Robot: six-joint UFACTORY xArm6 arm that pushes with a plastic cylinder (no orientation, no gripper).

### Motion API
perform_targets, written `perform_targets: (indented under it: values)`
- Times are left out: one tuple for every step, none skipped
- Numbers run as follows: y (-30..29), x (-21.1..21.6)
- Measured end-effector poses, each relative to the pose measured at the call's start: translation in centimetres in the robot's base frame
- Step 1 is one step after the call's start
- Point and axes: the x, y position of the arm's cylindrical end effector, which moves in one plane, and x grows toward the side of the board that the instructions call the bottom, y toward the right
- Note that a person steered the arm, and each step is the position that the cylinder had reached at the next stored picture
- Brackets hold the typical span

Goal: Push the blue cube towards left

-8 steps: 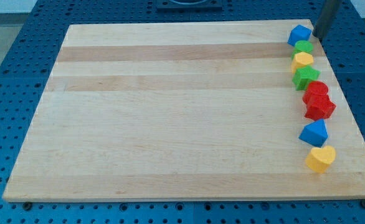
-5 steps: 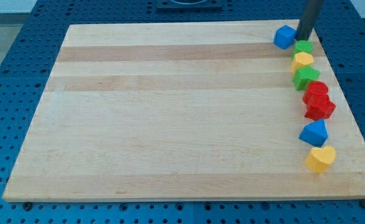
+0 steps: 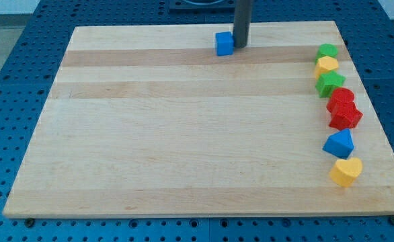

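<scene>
The blue cube [image 3: 224, 43] sits on the wooden board [image 3: 183, 134] near its top edge, a little right of the middle. My tip [image 3: 239, 46] is right against the cube's right side, touching it. The dark rod rises straight up out of the view's top.
A column of blocks runs down the board's right side: a green block [image 3: 328, 50], a yellow block [image 3: 327, 64], a green star [image 3: 330, 83], a red block [image 3: 341, 97], a red star [image 3: 345, 115], a blue triangular block [image 3: 339, 143] and a yellow heart [image 3: 346, 171].
My tip has swept left along the board's top edge, pushing the blue cube from the top right corner to near the middle. The other blocks have not moved.
</scene>
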Motion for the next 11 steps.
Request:
perform_targets:
  values:
    - [-3.0,0.0]
    - [-5.9,0.0]
    - [-8.8,0.0]
    - [-11.5,0.0]
    - [-13.5,0.0]
    - [-13.9,0.0]
    - [-7.6,-0.6]
    - [4.7,-0.6]
    - [15.9,-0.7]
    - [25.8,-1.0]
    - [26.8,-1.0]
